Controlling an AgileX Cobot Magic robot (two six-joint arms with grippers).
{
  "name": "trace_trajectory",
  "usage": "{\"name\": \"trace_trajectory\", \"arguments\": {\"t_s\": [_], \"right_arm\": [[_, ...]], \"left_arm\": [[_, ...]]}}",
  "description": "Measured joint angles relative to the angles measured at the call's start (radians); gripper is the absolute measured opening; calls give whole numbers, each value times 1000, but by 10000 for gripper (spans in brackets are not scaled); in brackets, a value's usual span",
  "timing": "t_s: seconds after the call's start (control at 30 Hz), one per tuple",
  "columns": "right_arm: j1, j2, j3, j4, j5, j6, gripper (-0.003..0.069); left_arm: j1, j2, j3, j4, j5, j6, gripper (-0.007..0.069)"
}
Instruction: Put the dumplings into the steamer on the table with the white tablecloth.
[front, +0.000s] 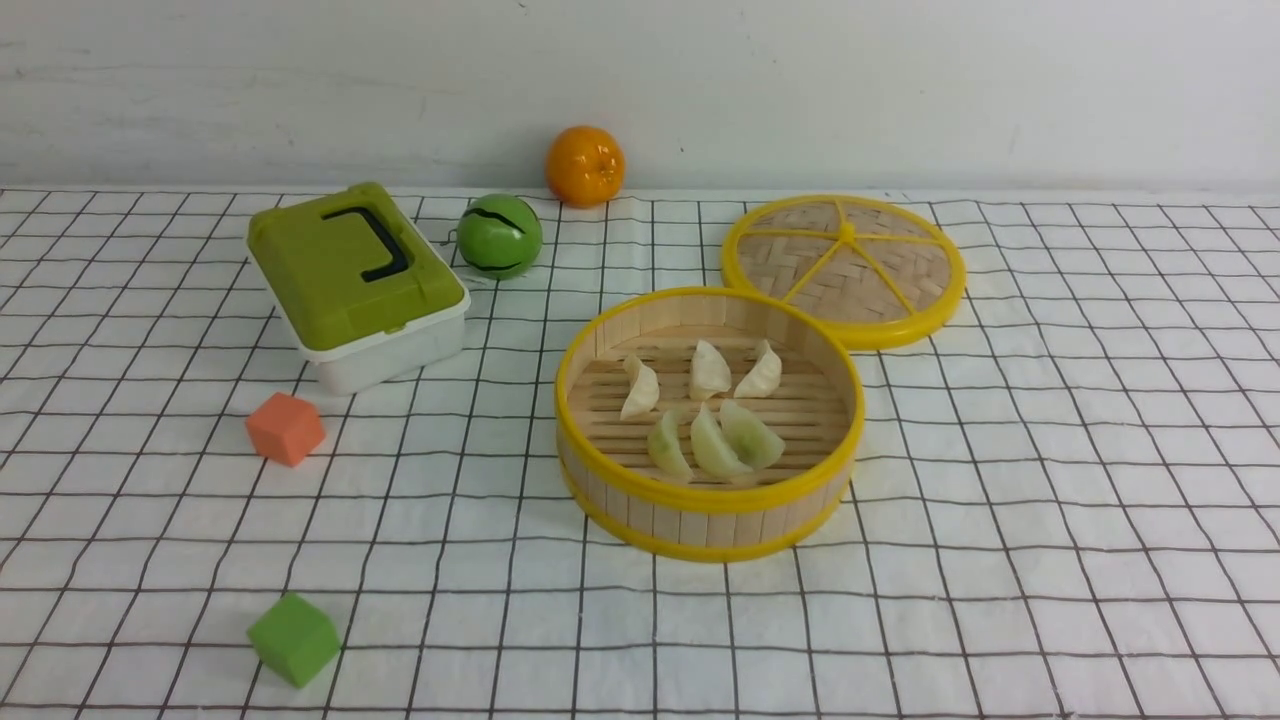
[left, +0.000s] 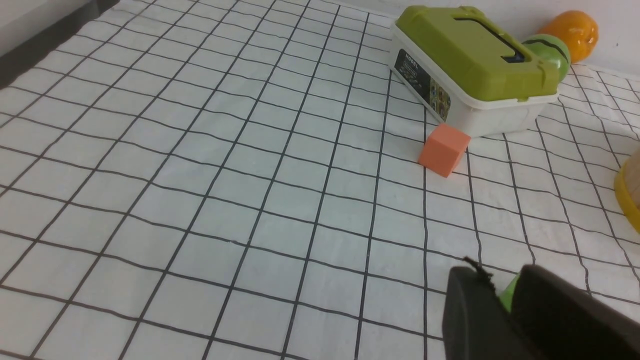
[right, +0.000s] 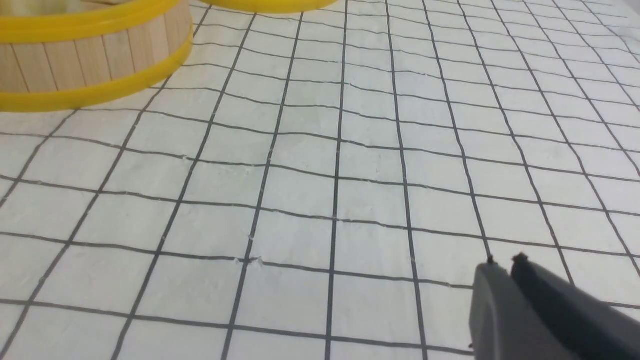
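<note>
The steamer (front: 700, 497) stands mid-table on the white tablecloth (front: 1050, 450). Three cream-white dumplings (front: 709, 371) lie in a row at the back of its slatted floor. Three pale green dumplings (front: 715, 443) lie in front of them. No arm shows in the front view. My left gripper (left: 492, 287) is part open and empty, well above the cloth. A sliver of the green cube (left: 507, 299) shows behind its tips. My right gripper (right: 504, 262) is shut and empty over bare cloth, to the right of the steamer wall (right: 90, 60).
The flat woven lid (front: 845, 265) lies behind the steamer to the right. A green-lidded white box (front: 355, 285), a green ball (front: 499, 236) and an orange (front: 584, 166) stand at the back left. An orange cube (front: 285, 428) and the green cube (front: 293, 638) lie front left.
</note>
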Motion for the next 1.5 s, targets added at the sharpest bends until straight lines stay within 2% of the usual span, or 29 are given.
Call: {"name": "trace_trajectory", "arguments": {"t_s": [0.6, 0.73, 0.87, 0.97, 1.0, 1.17, 1.2, 1.33, 1.5], "right_arm": [[0, 0, 0, 0, 0, -1, 59], [0, 0, 0, 0, 0, -1, 59], [0, 0, 0, 0, 0, -1, 65], [0, 0, 0, 0, 0, -1, 69], [0, 0, 0, 0, 0, -1, 71], [0, 0, 0, 0, 0, -2, 76], [0, 0, 0, 0, 0, -1, 77], [0, 0, 0, 1, 0, -2, 84], [0, 0, 0, 1, 0, -2, 92]], "left_arm": [[0, 0, 40, -13, 31, 1, 127], [0, 0, 41, -64, -37, 91, 127], [11, 0, 43, -149, -239, 289, 66], [57, 0, 44, -196, -313, 365, 17], [110, 0, 46, -250, -352, 419, -13], [312, 0, 63, -461, -399, 587, -13], [319, 0, 66, -461, -401, 591, -13], [454, 0, 175, -619, -482, 644, -13], [498, 0, 306, -720, -586, 663, -13]]}}
